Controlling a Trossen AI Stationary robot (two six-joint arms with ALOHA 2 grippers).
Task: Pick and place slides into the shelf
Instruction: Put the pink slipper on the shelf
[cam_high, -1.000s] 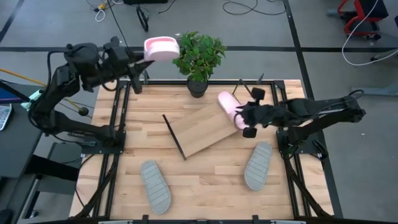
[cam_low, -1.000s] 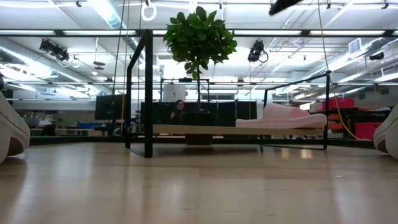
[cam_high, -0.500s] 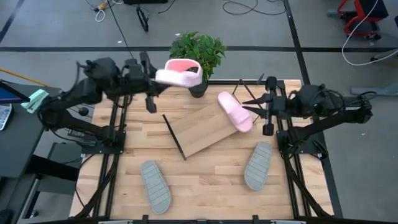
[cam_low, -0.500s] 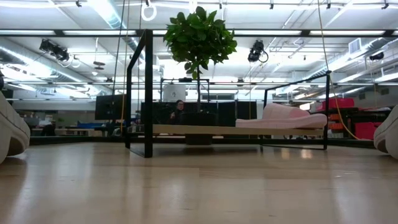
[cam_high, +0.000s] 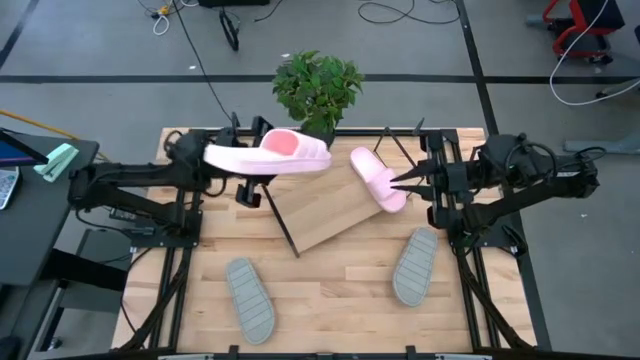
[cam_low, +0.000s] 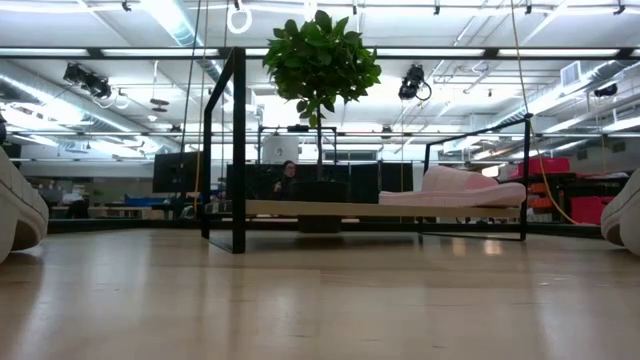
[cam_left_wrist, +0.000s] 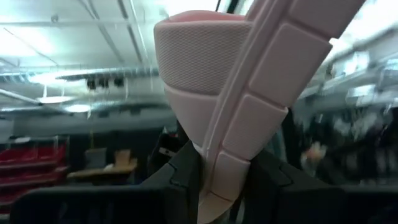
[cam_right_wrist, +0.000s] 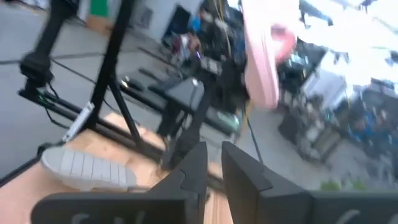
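Left gripper (cam_high: 248, 172) is clamping a pale pink slide (cam_high: 268, 155) by its sole edge and carrying it in the air, above the shelf's (cam_high: 325, 210) left end. In the left wrist view the fingers (cam_left_wrist: 186, 171) are pinching only the thin sole rim (cam_left_wrist: 217, 180), strap end hanging far out

Second pink slide (cam_high: 377, 178) is lying on the shelf at its far corner, toe overhanging the edge toward the right gripper (cam_high: 420, 180), which is sitting just beside that slide, fingers close together on nothing

Two grey slides (cam_high: 249, 298) (cam_high: 415, 265) are lying on the tabletop (cam_high: 330, 300) on the near side of the shelf, well apart from each other

Risks, as judgement:
- Narrow rim grip with a long overhang: slide could be pivoting or slipping out during lowering
- Shelf board is turned at an angle on the table: a slide released out of line with it may be sticking out over the edge
- Carried slide is passing near the plant leaves: a brush could be twisting it
- Placement too near the seated pink slide could nudge it off its corner
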